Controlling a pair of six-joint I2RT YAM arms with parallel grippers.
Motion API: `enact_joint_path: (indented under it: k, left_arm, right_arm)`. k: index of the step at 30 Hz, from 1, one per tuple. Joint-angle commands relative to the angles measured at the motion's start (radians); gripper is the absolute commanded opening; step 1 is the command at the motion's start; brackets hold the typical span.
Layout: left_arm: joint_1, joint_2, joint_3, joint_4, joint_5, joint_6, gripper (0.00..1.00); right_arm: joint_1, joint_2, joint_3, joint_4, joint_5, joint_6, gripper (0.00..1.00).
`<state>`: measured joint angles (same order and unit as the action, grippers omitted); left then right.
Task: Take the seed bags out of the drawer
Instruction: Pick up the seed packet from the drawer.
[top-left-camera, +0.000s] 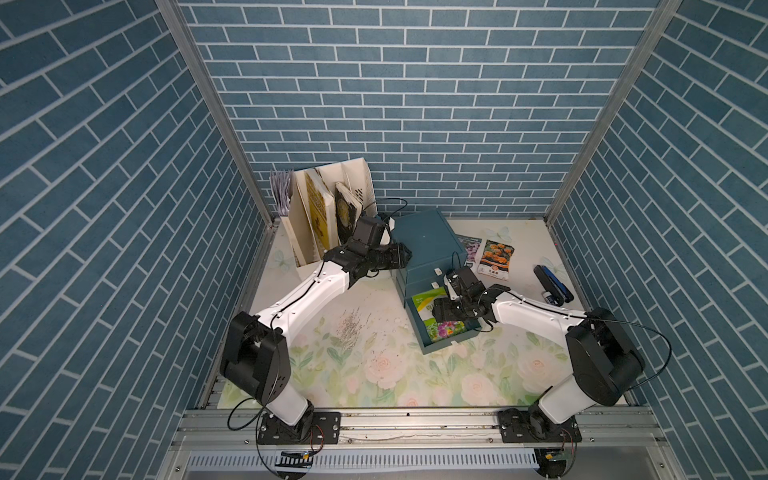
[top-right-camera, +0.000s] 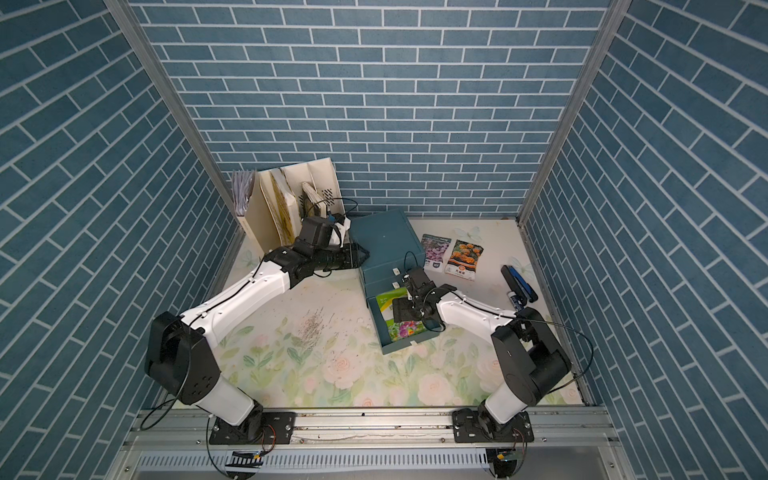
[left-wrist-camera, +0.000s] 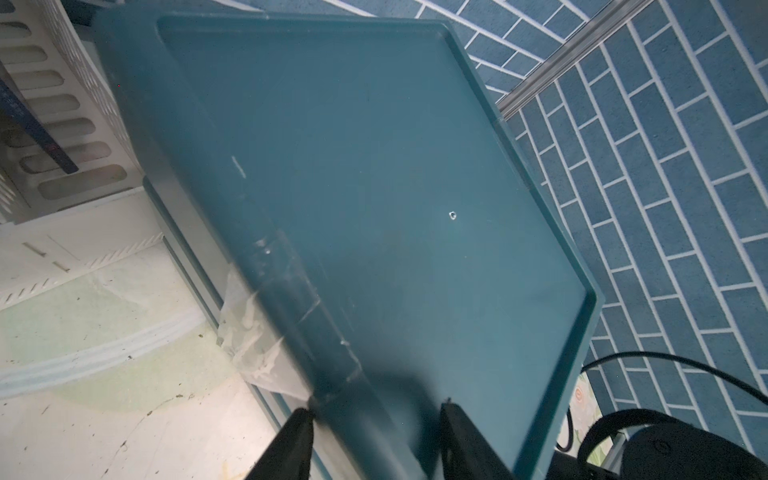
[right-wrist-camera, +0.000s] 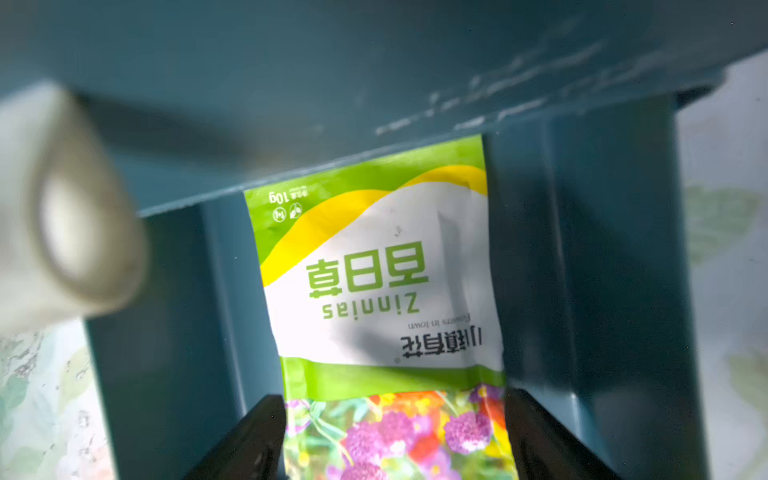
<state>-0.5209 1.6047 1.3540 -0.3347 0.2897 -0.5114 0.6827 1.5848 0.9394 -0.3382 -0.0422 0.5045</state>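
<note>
The teal drawer cabinet (top-left-camera: 424, 245) carries the biggest risk. The left gripper (left-wrist-camera: 374, 409) is clamped on its top edge, one finger on each side of the rim. If that hold slips, any tug on the drawer could drag or tilt the whole unit.

The bottom drawer (top-left-camera: 442, 341) stands pulled out, and its side walls lie just outside the fingers of the right gripper (right-wrist-camera: 392, 401). A closing or lifting move that drifts sideways could knock a wall.

The green zinnia seed packet (right-wrist-camera: 382, 270) lies flat on the drawer floor between those fingers, which stand wide apart and grip nothing. Its plain end points away from the fingertips, up to the cabinet front. Glossy and flat, it would likely buckle or slide rather than lift if squeezed across its width, and its far end might catch under the front above.

The purple-flower packet (top-right-camera: 435, 249) and marigold packet (top-right-camera: 464, 255) already lie out on the table (top-left-camera: 374, 353), well apart from the right fingers.

A white drawer handle (right-wrist-camera: 62, 228) sits up on the cabinet front, well away from both fingertips.
</note>
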Motion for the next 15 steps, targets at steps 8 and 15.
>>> enact_joint_path:
  k: [8, 15]
  left_arm:
    - [0.001, 0.057, -0.026, -0.141, -0.01, 0.039, 0.52]
    - [0.004, 0.058, -0.023, -0.142, -0.008, 0.04, 0.52]
  right_arm:
    - [0.004, 0.069, 0.021, -0.005, 0.064, -0.041, 0.87]
    - [0.006, 0.114, 0.03, 0.002, 0.042, -0.05, 0.87]
